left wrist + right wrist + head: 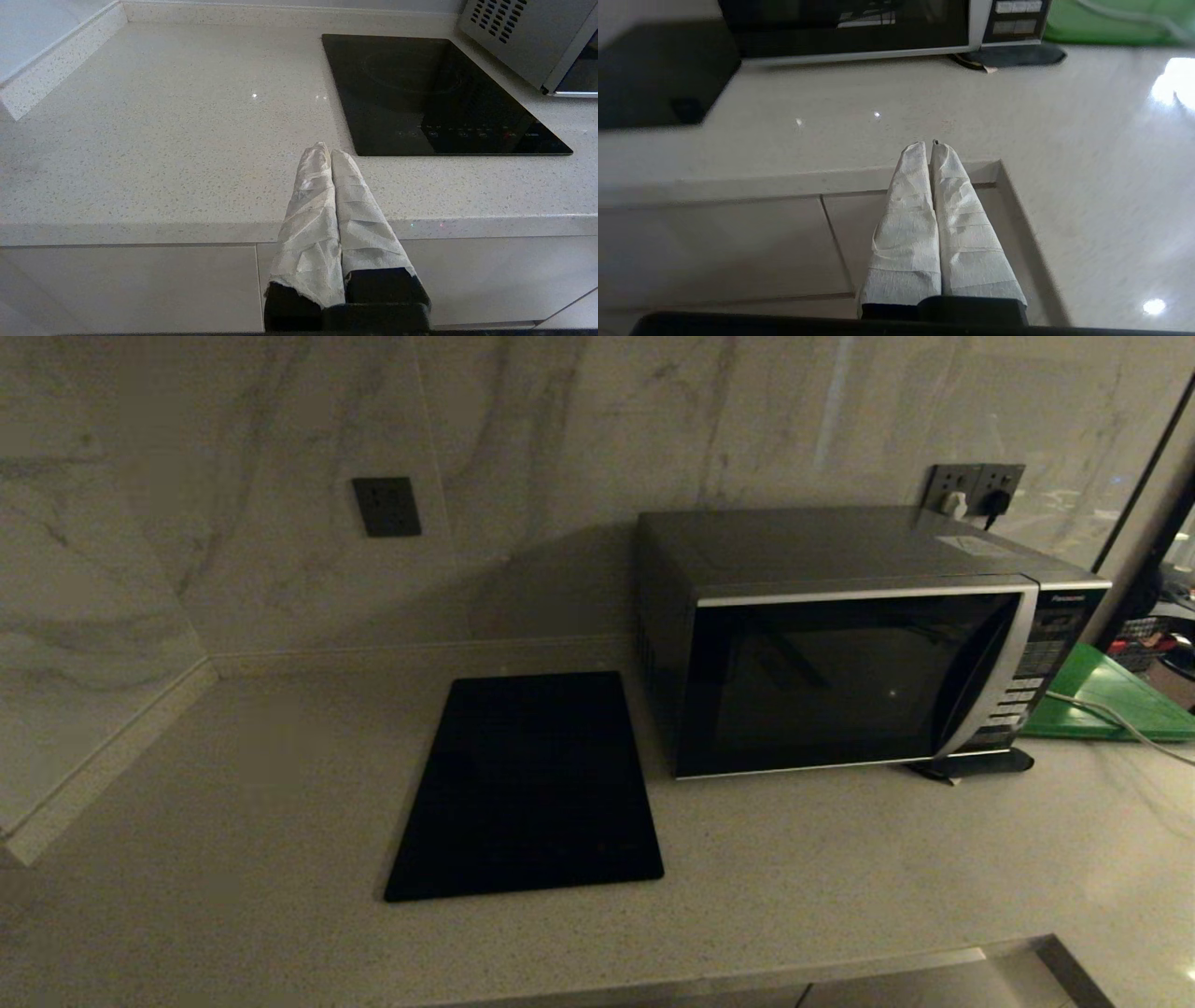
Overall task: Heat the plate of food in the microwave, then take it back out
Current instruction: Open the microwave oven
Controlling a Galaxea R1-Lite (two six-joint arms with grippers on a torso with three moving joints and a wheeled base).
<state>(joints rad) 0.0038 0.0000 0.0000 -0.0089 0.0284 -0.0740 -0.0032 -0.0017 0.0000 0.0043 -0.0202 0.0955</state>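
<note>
boxy silver-grey microwave with dark glass door point(840, 653) standing at the back right of the pale speckled stone counter point(280, 803), door closed, curved silver handle band point(994, 681) running down beside the right-side button panel point(1036, 663). flat black rectangular cooktop slab point(527, 789) lying just left of it, flat green board point(1111, 695) and a pale cable point(1111, 719) just beyond its right side. no plate of food to be seen in any view; possibly behind the dark glass, cannot tell.

left gripper point(331, 151), fingers wrapped in white tape, pressed together on nothing, hanging over the counter's front edge near the cooktop slab. right gripper point(927, 145), likewise taped and pressed together on nothing, poised at the counter's front edge facing the lower front of the microwave.

judging the handling: microwave heavy and stiff, unlikely to slide under a gentle pull, though the door likely needs a firm tug. best hold probably the handle band at mid-height, one finger hooked behind it, pulling outward along the door's swing. glass fragile, smooth metal slippery against tape, so a slow steady pull. plate, once found, probably rigid, breakable and shallow: pinch at the rim, keep level so the food stays put.
</note>
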